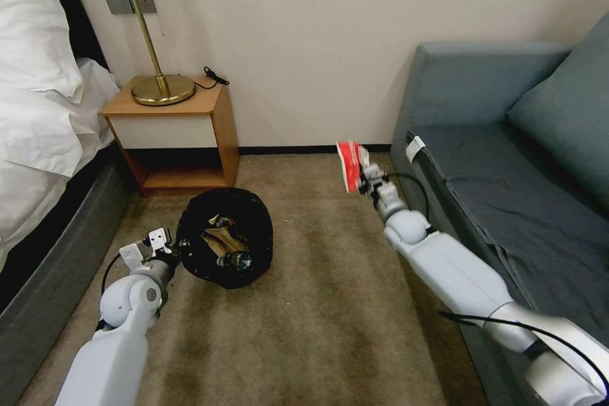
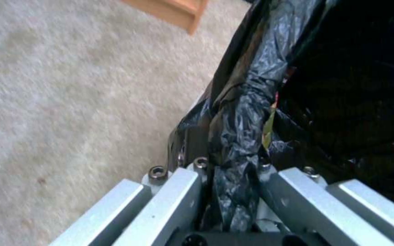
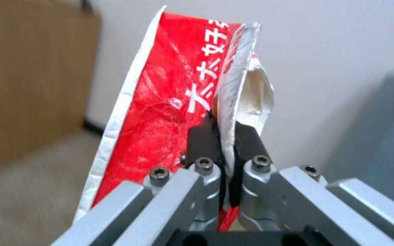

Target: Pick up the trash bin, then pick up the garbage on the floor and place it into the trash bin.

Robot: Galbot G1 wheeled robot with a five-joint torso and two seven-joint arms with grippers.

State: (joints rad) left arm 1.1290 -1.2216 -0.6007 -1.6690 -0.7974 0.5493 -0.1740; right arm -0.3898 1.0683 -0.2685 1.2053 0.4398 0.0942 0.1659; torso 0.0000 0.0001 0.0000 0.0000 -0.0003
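Head view has the left gripper clamped on the near-left rim of the trash bin, pinching the black bag liner (tan paper and other litter sit inside). Over on the right, the right gripper is raised above the carpet beside the sofa, clenched on the red-and-white wrapper.

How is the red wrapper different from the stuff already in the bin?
The red-and-white wrapper is up in the air, pinched by the right gripper; the brown and dark litter lies inside the trash bin. The wrapper is bright red with white writing; the binned pieces look dull beside it. The bin's bag-covered rim is clamped by the left gripper. Both are crumpled rubbish.
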